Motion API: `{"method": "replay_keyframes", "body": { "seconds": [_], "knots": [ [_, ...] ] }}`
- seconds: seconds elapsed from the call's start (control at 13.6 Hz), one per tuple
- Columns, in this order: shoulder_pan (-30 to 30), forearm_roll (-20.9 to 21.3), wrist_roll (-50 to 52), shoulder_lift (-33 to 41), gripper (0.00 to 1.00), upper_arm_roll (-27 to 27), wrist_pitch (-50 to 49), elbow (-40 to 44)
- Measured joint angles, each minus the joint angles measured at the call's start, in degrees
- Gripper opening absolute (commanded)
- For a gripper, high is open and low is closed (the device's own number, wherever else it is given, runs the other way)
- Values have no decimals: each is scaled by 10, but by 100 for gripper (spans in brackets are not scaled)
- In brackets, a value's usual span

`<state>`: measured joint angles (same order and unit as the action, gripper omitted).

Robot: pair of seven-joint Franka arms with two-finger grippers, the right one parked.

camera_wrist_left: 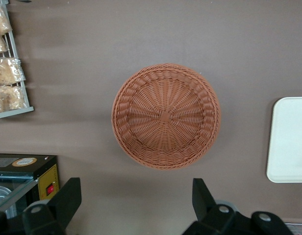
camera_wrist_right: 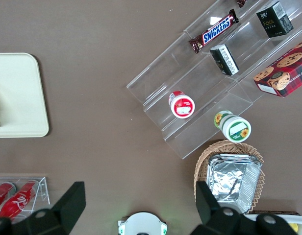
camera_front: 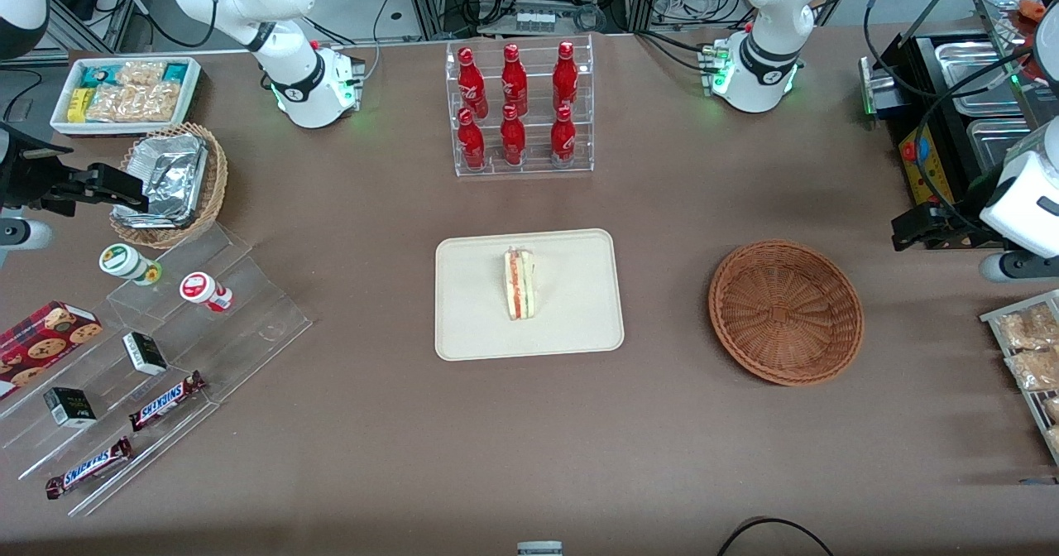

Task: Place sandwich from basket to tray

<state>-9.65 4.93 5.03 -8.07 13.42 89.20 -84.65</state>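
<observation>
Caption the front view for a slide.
Sandwich on tray, basket empty, hand open beside it.

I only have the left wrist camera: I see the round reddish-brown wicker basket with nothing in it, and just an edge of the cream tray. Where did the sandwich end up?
Observer: The triangular white-bread sandwich lies on the cream rectangular tray, near its middle, in the front view.
Operator: Is it resting flat, clear of the rim?
Observer: It lies on the tray's floor with bare tray all around it; its red and green filling edge faces up.
Operator: And where is my gripper relative to the basket?
Observer: The left gripper hangs open, toward the working arm's end of the table, off to the side of the round reddish-brown wicker basket, holding nothing.
</observation>
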Motion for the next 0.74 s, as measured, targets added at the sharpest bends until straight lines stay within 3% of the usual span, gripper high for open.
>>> {"method": "replay_keyframes", "body": {
  "seconds": [0.22,0.74],
  "knots": [
    [72,-20,0,3,100,-68,1,0],
    [75,-43,-3,13,100,-78,-2,15]
  ]
}}
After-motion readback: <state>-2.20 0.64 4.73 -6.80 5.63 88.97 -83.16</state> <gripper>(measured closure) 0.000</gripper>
